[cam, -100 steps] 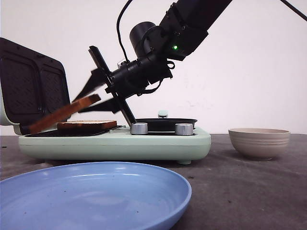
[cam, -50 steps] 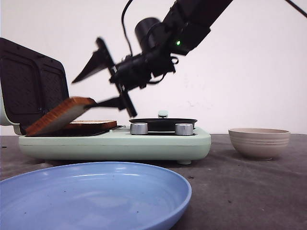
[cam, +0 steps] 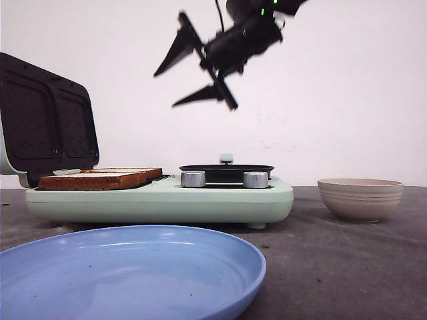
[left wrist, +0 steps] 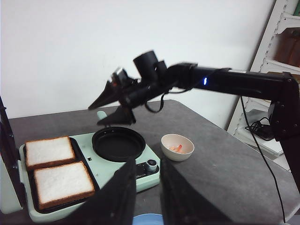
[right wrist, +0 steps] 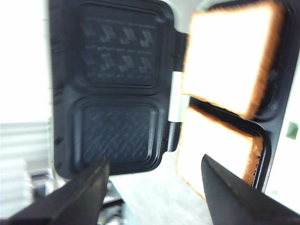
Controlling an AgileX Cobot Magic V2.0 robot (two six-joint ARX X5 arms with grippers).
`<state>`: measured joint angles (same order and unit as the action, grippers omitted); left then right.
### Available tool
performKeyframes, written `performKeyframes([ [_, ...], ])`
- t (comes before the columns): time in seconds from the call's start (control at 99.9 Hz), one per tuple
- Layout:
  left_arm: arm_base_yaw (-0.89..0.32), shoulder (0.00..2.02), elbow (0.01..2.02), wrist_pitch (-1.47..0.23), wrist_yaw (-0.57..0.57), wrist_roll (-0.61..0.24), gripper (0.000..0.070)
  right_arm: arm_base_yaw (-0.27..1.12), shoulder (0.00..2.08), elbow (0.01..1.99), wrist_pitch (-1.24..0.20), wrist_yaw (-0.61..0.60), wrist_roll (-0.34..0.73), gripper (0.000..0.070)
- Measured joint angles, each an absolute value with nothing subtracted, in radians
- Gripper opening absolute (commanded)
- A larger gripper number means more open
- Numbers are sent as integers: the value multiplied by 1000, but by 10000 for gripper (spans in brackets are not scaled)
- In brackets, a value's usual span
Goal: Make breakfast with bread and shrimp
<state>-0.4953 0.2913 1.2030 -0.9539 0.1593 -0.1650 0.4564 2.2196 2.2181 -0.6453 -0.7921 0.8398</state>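
Note:
Two bread slices (left wrist: 49,151) (left wrist: 63,183) lie flat side by side in the sandwich maker's tray (left wrist: 89,174); from the front the bread (cam: 100,178) shows as a brown crust edge. The shrimp (left wrist: 176,148) are orange-pink pieces inside the beige bowl (left wrist: 177,140). My right gripper (cam: 164,91) hangs high above the appliance, open and empty, and also shows as the right gripper (left wrist: 93,116) and the right gripper (right wrist: 152,187) over the bread (right wrist: 229,56). My left gripper (left wrist: 147,187) is held back above the table's near side, its jaws slightly apart with nothing between them.
The mint-green appliance (cam: 160,200) has its dark lid (cam: 47,117) standing open at the left and a round black pan (cam: 227,170) on its right half. A blue plate (cam: 127,273) sits in front of it. The beige bowl (cam: 360,198) stands to the right.
The right gripper opened and let go of the tilted bread slice, which now lies flat beside the other. The gripper has risen up and to the right.

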Motion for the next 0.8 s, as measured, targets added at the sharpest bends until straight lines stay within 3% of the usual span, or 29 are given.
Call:
performKeyframes([
  [0.05, -495, 291, 1203, -953, 159, -168, 10, 451, 2217, 2279, -711, -782, 770, 3],
  [0.06, -495, 291, 1203, -953, 159, -168, 10, 450, 2216, 2284, -718, -780, 764, 0],
  [0.29, -495, 291, 1203, -953, 99, -169, 10, 452, 2076, 2373, -930, -546, 466, 4],
  [0.541, -495, 291, 1203, -953, 54, -171, 10, 493, 1880, 2376, -955, -235, 259, 4],
  [0.801, -495, 291, 1203, -953, 21, -171, 11, 511, 1711, 2380, -1034, -212, 89, 4],
])
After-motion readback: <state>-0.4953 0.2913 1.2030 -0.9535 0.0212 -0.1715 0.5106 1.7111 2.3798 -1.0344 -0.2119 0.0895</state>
